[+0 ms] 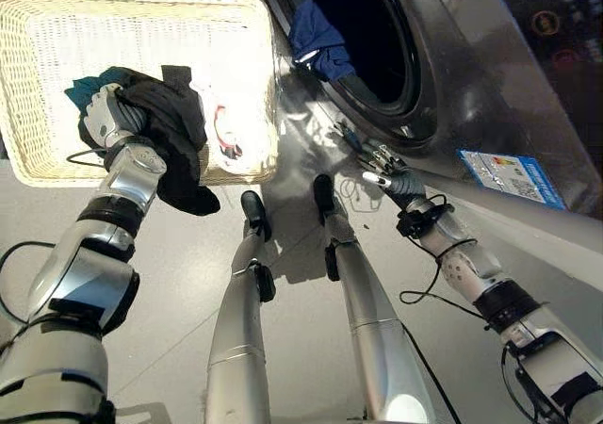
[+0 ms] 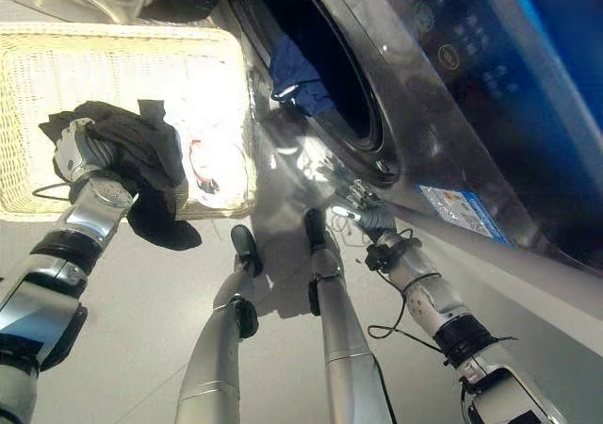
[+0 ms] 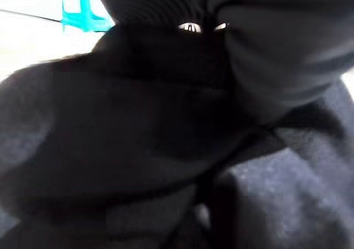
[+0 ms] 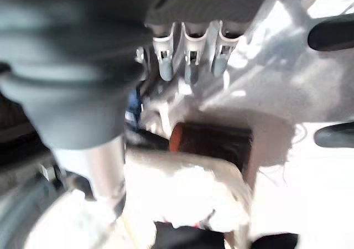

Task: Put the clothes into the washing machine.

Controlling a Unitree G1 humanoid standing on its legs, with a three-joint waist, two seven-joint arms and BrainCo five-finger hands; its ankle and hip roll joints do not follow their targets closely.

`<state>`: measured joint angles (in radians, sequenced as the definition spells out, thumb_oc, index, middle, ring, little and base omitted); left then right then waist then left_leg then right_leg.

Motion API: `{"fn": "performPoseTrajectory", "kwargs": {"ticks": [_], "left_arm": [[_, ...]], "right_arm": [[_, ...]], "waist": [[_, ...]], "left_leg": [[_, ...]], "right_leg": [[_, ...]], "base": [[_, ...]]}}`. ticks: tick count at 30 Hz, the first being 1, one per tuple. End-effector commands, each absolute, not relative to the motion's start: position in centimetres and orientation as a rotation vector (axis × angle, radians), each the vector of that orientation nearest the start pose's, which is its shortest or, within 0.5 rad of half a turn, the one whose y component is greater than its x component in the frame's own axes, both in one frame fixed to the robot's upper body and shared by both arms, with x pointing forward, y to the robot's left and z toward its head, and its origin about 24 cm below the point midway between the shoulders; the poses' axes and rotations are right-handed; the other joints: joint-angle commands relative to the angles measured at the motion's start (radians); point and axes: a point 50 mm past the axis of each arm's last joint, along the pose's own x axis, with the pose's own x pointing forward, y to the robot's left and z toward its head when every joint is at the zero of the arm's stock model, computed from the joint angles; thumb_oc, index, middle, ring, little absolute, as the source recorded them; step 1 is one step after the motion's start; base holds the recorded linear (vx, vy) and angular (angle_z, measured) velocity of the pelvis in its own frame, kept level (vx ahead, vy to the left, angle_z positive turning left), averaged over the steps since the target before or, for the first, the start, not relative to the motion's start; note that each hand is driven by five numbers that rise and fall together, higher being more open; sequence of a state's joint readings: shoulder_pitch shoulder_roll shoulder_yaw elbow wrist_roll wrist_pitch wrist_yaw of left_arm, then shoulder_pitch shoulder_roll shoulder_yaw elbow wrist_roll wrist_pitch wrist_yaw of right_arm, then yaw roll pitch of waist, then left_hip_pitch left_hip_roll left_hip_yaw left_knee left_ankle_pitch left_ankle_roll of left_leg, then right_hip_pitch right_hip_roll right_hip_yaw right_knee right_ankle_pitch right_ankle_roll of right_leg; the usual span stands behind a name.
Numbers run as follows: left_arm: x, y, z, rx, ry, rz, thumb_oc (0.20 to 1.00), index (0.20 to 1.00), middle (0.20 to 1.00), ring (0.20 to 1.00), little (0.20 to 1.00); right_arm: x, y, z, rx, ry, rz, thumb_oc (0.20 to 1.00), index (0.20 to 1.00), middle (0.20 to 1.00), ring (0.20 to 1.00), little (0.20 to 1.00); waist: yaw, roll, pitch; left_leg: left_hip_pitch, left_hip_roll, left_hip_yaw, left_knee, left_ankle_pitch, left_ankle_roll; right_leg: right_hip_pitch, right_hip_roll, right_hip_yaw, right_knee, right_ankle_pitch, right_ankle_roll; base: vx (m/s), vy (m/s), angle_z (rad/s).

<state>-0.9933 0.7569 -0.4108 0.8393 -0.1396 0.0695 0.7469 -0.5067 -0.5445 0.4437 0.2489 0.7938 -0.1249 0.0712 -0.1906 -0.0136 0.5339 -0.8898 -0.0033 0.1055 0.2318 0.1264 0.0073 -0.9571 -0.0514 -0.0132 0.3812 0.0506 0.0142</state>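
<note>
One dark garment (image 1: 174, 122) bunched in left hand (image 1: 102, 115) over the wicker basket (image 1: 38, 160).
Trailing cloth beneath that hand may snag the rim when lifted; right hand (image 1: 388, 171) hangs relaxed, empty, beside the washing machine (image 1: 452, 85).

Laundry area: washing machine (image 1: 443, 57), basket (image 1: 57, 160)

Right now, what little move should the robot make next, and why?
Probably lift the black garment out of the wicker basket: the left hand is wrapped in it, part dangles over the rim, and the washing machine's opening is open.

Harsh sunlight glares off the floor (image 1: 188, 283); wrist views blurred.
</note>
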Motion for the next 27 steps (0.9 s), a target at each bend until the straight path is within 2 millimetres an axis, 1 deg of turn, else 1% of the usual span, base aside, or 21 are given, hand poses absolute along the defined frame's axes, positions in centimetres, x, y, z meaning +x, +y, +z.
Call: {"fn": "performPoseTrajectory", "kwargs": {"ticks": [1, 2, 6, 7, 8, 9, 10, 11, 12, 13, 14, 15, 16, 17, 20, 21, 22, 23, 24, 25, 27], "left_arm": [[35.8, 29.1, 26.0, 0.513, -0.584, 0.876, 0.2, 0.2, 0.2, 0.2, 0.2], [35.8, 28.7, 26.0, 0.497, -0.601, 0.855, 0.2, 0.2, 0.2, 0.2, 0.2], [35.2, 25.2, 25.1, 0.371, -0.721, 0.626, 0.2, 0.2, 0.2, 0.2, 0.2], [34.7, 22.6, 24.8, 0.319, -0.763, 0.411, 0.2, 0.2, 0.2, 0.2, 0.2], [34.6, 22.2, 24.7, 0.313, -0.764, 0.381, 0.2, 0.2, 0.2, 0.2, 0.2], [34.2, 20.3, 24.3, 0.317, -0.762, 0.222, 0.2, 0.2, 0.2, 0.2, 0.2], [34.0, 19.3, 24.1, 0.32, -0.761, 0.133, 0.2, 0.2, 0.2, 0.2, 0.2], [33.9, 19.0, 24.1, 0.317, -0.759, 0.108, 0.2, 0.2, 0.2, 0.2, 0.2], [33.8, 18.3, 23.9, 0.306, -0.753, 0.04, 0.2, 0.2, 0.2, 0.2, 0.2], [33.5, 17.2, 23.8, 0.287, -0.737, -0.052, 0.2, 0.2, 0.2, 0.2, 0.2], [33.1, 15.6, 23.3, 0.251, -0.702, -0.224, 0.2, 0.2, 0.2, 0.2, 0.2], [33.0, 15.3, 23.2, 0.245, -0.695, -0.246, 0.2, 0.2, 0.2, 0.2, 0.2], [32.7, 13.7, 22.8, 0.214, -0.652, -0.383, 0.2, 0.2, 0.2, 0.2, 0.2], [32.6, 13.4, 22.7, 0.21, -0.646, -0.408, 0.2, 0.2, 0.2, 0.2, 0.2], [31.9, 10.7, 21.9, 0.101, -0.541, -0.666, 0.2, 0.2, 0.2, 0.2, 0.2], [31.8, 10.5, 21.7, 0.074, -0.521, -0.696, 0.2, 0.2, 0.2, 0.2, 0.2], [31.6, 9.4, 21.1, 0.023, -0.471, -0.78, 0.2, 0.2, 0.2, 0.2, 0.2], [31.5, 8.8, 20.8, 0.015, -0.45, -0.814, 0.2, 0.2, 0.2, 0.2, 0.2], [31.2, 7.5, 20.2, -0.018, -0.384, -0.89, 0.2, 0.2, 0.2, 0.2, 0.2], [31.2, 7.4, 20.2, -0.021, -0.38, -0.894, 0.2, 0.2, 0.2, 0.2, 0.2], [30.8, 6.7, 19.7, -0.071, -0.326, -0.963, 0.2, 0.2, 0.2, 0.2, 0.2]], "right_arm": [[31.5, -12.5, 14.2, -0.016, -0.305, 0.537, 1.0, 1.0, 1.0, 1.0, 1.0], [31.3, -12.3, 14.3, -0.036, -0.314, 0.542, 1.0, 1.0, 1.0, 1.0, 1.0], [30.9, -10.6, 15.6, -0.176, -0.393, 0.583, 1.0, 1.0, 1.0, 1.0, 1.0], [30.9, -9.6, 16.7, -0.228, -0.436, 0.601, 1.0, 1.0, 1.0, 1.0, 1.0], [30.9, -9.5, 16.9, -0.232, -0.439, 0.604, 1.0, 1.0, 1.0, 1.0, 1.0], [31.0, -8.9, 17.6, -0.252, -0.459, 0.627, 1.0, 1.0, 1.0, 1.0, 1.0], [31.0, -8.6, 18.0, -0.259, -0.472, 0.643, 1.0, 1.0, 1.0, 1.0, 1.0], [31.0, -8.5, 18.1, -0.258, -0.473, 0.646, 1.0, 1.0, 1.0, 1.0, 1.0], [30.9, -8.3, 18.4, -0.258, -0.48, 0.658, 1.0, 1.0, 1.0, 1.0, 1.0], [31.0, -8.0, 18.8, -0.255, -0.484, 0.668, 1.0, 1.0, 1.0, 1.0, 1.0], [31.0, -7.5, 19.3, -0.246, -0.489, 0.687, 1.0, 1.0, 1.0, 1.0, 1.0], [31.0, -7.4, 19.4, -0.243, -0.489, 0.688, 1.0, 1.0, 1.0, 1.0, 1.0], [31.1, -7.0, 19.7, -0.229, -0.491, 0.698, 1.0, 1.0, 1.0, 1.0, 1.0], [31.1, -6.9, 19.8, -0.228, -0.493, 0.699, 1.0, 1.0, 1.0, 1.0, 1.0], [30.7, -6.3, 20.4, -0.202, -0.548, 0.7, 1.0, 1.0, 1.0, 1.0, 1.0], [30.7, -6.3, 20.4, -0.195, -0.552, 0.699, 1.0, 1.0, 1.0, 1.0, 1.0], [30.6, -6.0, 20.6, -0.162, -0.57, 0.694, 1.0, 1.0, 1.0, 1.0, 1.0], [30.5, -5.8, 20.6, -0.16, -0.57, 0.702, 1.0, 1.0, 1.0, 1.0, 1.0], [30.4, -5.0, 20.4, -0.179, -0.56, 0.726, 1.0, 1.0, 1.0, 1.0, 1.0], [30.4, -5.0, 20.4, -0.18, -0.559, 0.727, 1.0, 1.0, 1.0, 1.0, 1.0], [30.4, -4.6, 19.7, -0.206, -0.508, 0.772, 1.0, 1.0, 1.0, 1.0, 1.0]], "waist": [[0.064, 0.016, -0.014], [0.07, 0.019, -0.014], [0.113, 0.045, -0.014], [0.142, 0.057, -0.014], [0.146, 0.059, -0.014], [0.164, 0.066, -0.014], [0.173, 0.069, -0.014], [0.175, 0.07, -0.014], [0.18, 0.072, -0.014], [0.187, 0.077, -0.014], [0.196, 0.084, -0.014], [0.197, 0.086, -0.014], [0.199, 0.091, -0.014], [0.199, 0.092, -0.014], [0.197, 0.099, -0.014], [0.196, 0.099, -0.014], [0.191, 0.101, -0.014], [0.188, 0.101, -0.014], [0.181, 0.1, -0.014], [0.181, 0.1, -0.014], [0.175, 0.097, -0.014]], "left_leg": [[0.084, -0.054, 0.008, -0.01, -0.044, -0.031], [0.092, -0.055, 0.004, -0.021, -0.04, -0.031], [0.136, -0.061, -0.023, -0.075, -0.02, -0.031], [0.161, -0.064, -0.04, -0.093, -0.013, -0.029], [0.165, -0.064, -0.043, -0.095, -0.012, -0.028], [0.182, -0.067, -0.053, -0.104, -0.008, -0.028], [0.191, -0.069, -0.057, -0.112, -0.004, -0.027], [0.195, -0.069, -0.059, -0.116, -0.002, -0.027], [0.201, -0.07, -0.061, -0.121, 0.001, -0.026], [0.211, -0.07, -0.064, -0.132, 0.006, -0.025], [0.233, -0.07, -0.069, -0.15, 0.015, -0.025], [0.237, -0.07, -0.069, -0.154, 0.017, -0.025], [0.254, -0.069, -0.069, -0.169, 0.023, -0.023], [0.257, -0.069, -0.069, -0.173, 0.025, -0.023], [0.274, -0.068, -0.062, -0.19, 0.034, -0.019], [0.275, -0.068, -0.062, -0.191, 0.034, -0.019], [0.283, -0.071, -0.058, -0.192, 0.033, -0.017], [0.284, -0.072, -0.057, -0.191, 0.032, -0.016], [0.284, -0.073, -0.054, -0.189, 0.033, -0.015], [0.284, -0.072, -0.054, -0.189, 0.033, -0.015], [0.288, -0.069, -0.045, -0.201, 0.039, -0.015]], "right_leg": [[0.067, 0.045, -0.006, -0.164, 0.099, 0.056], [0.076, 0.043, -0.012, -0.166, 0.096, 0.055], [0.131, 0.03, -0.048, -0.172, 0.071, 0.053], [0.16, 0.021, -0.069, -0.164, 0.054, 0.051], [0.166, 0.02, -0.073, -0.163, 0.052, 0.051], [0.189, 0.013, -0.089, -0.16, 0.042, 0.05], [0.201, 0.011, -0.098, -0.16, 0.038, 0.049], [0.205, 0.011, -0.1, -0.16, 0.037, 0.049], [0.213, 0.01, -0.105, -0.161, 0.035, 0.048], [0.224, 0.009, -0.111, -0.16, 0.032, 0.049], [0.247, 0.007, -0.119, -0.163, 0.028, 0.048], [0.25, 0.007, -0.12, -0.163, 0.028, 0.048], [0.266, 0.007, -0.124, -0.165, 0.027, 0.049], [0.269, 0.006, -0.125, -0.166, 0.027, 0.049], [0.287, 0.005, -0.127, -0.176, 0.033, 0.05], [0.288, 0.004, -0.127, -0.177, 0.034, 0.05], [0.296, 0.004, -0.126, -0.184, 0.038, 0.051], [0.298, 0.004, -0.125, -0.187, 0.041, 0.051], [0.297, 0.002, -0.121, -0.194, 0.051, 0.053], [0.298, 0.002, -0.121, -0.195, 0.052, 0.054], [0.302, 0.001, -0.118, -0.215, 0.065, 0.056]], "base": [[-0.04, -0.13, 0.32], [-0.05, -0.149, 0.3], [-0.05, -0.137, 0.22], [-0.05, -0.155, 0.26], [-0.06, -0.195, 0.32], [-0.04, -0.126, 0.3], [-0.04, -0.119, 0.3], [-0.03, -0.068, 0.24], [-0.03, -0.061, 0.21], [-0.04, -0.092, 0.2], [-0.03, -0.073, 0.13], [-0.04, -0.073, 0.12], [-0.02, -0.036, 0.09], [-0.03, -0.05, 0.08], [-0.03, -0.038, 0.05], [0.0, 0.0, 0.0], [0.0, 0.0, 0.0], [-0.04, -0.022, 0.01], [0.0, 0.0, 0.0], [-0.03, -0.028, 0.01], [0.0, 0.0, 0.0]]}}
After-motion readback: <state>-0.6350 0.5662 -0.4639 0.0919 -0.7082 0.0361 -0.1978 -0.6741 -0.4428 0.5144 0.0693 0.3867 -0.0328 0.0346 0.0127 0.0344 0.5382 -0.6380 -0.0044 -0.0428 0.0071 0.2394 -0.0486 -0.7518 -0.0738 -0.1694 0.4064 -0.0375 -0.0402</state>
